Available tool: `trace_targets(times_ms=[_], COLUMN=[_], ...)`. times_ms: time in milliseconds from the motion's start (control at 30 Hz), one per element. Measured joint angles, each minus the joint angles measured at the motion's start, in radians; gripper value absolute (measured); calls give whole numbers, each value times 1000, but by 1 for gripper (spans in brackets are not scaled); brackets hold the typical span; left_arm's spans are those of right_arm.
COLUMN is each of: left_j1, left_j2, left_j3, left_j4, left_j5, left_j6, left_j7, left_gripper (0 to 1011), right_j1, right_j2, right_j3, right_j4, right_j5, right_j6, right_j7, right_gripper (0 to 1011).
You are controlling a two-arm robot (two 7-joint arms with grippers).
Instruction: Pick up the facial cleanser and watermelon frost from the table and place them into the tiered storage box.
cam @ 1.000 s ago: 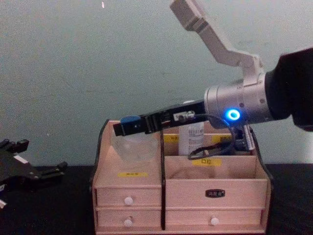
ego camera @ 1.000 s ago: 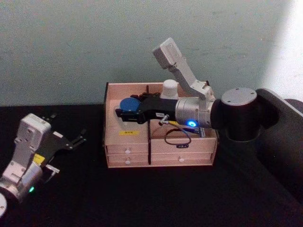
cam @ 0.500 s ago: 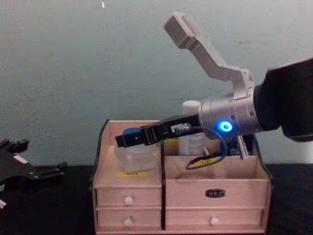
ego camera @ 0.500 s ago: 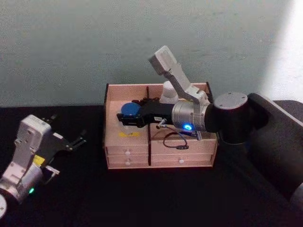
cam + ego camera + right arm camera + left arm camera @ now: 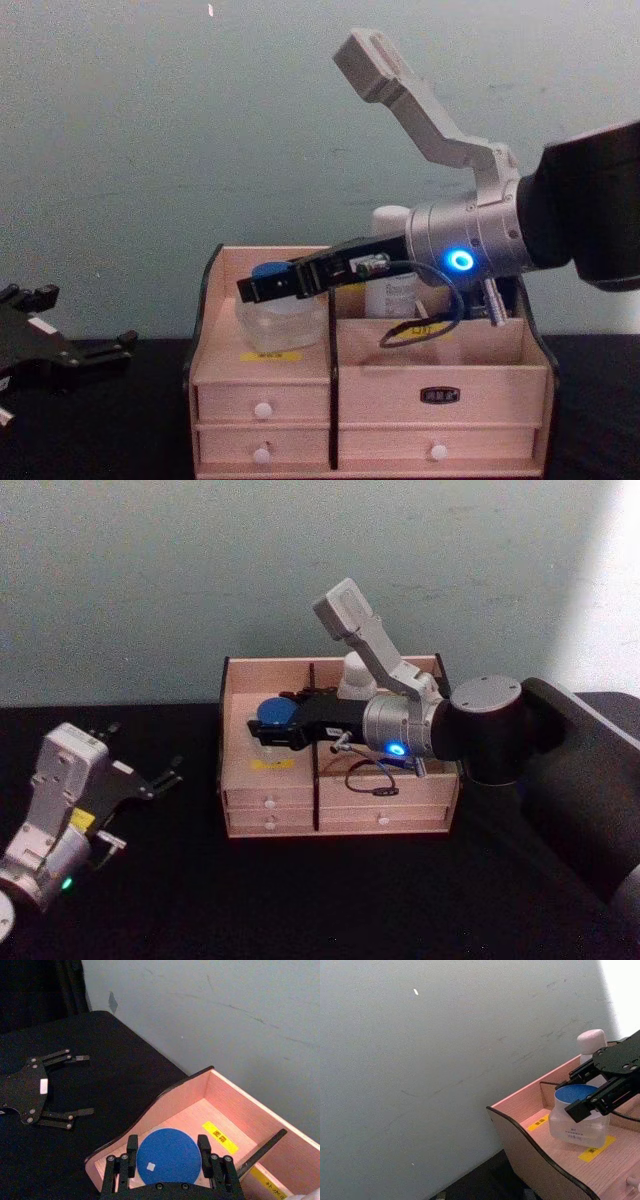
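Right end effector (image 5: 265, 726): black fingers closed on either side of the flat bright-blue lid of the watermelon frost (image 5: 282, 317), a squat translucent frosted jar. Jar base apparently resting on the floor of the left compartment, directly below the end effector, beside a yellow label (image 5: 596, 1149).

Tiered storage box (image 5: 238, 813): light pinkish wooden organiser with dark edges and small white-knobbed drawers, standing on the black worktop (image 5: 330, 900).

Facial cleanser (image 5: 591, 1043): tall slim white plastic bottle with rounded cap, upright in a rear compartment of the box, just behind the right end effector.

Left end effector (image 5: 57, 1087): fingers spread and empty, parked over the worktop well to the left of the box.

Handling, as judged: jar probably light and rigid, with smooth, possibly slippery walls. Grip across the lid rim secure for lowering only. Release advised once full base contact is confirmed; straight upward withdrawal preferable, to avoid tipping the jar or striking the dark divider (image 5: 332, 400).
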Motion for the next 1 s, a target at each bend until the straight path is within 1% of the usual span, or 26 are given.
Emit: trace_targets(times_ms=[100, 167, 200, 267, 333, 400, 433, 867, 967, 1000], left_j1=[0, 0, 0, 0, 0, 0, 0, 0, 0, 0], left_j2=[0, 0, 0, 0, 0, 0, 0, 0, 0, 0], left_j3=[0, 0, 0, 0, 0, 0, 0, 0, 0, 0], left_j4=[0, 0, 0, 0, 0, 0, 0, 0, 0, 0], left_j5=[0, 0, 0, 0, 0, 0, 0, 0, 0, 0], left_j6=[0, 0, 0, 0, 0, 0, 0, 0, 0, 0], left_j7=[0, 0, 0, 0, 0, 0, 0, 0, 0, 0], left_gripper=[1001, 1001, 1001, 1001, 1001, 1001, 1001, 1001, 1001, 1001], right_j1=[0, 0, -1, -1, -1, -1, -1, -2, -9, -16], right_j2=[0, 0, 1, 1, 1, 1, 1, 2, 6, 12], right_j3=[0, 0, 0, 0, -1, -1, -1, -1, 10, 19], right_j4=[0, -1, -1, -2, -2, -2, -2, -3, -20, -35], right_j5=[1, 2, 2, 3, 3, 4, 4, 5, 8, 13], right_j6=[0, 0, 1, 1, 1, 1, 2, 3, 7, 10], right_j7=[0, 0, 0, 0, 0, 1, 1, 2, 7, 11], right_gripper=[732, 765, 828, 843, 929, 960, 1000, 1002, 1002, 1002])
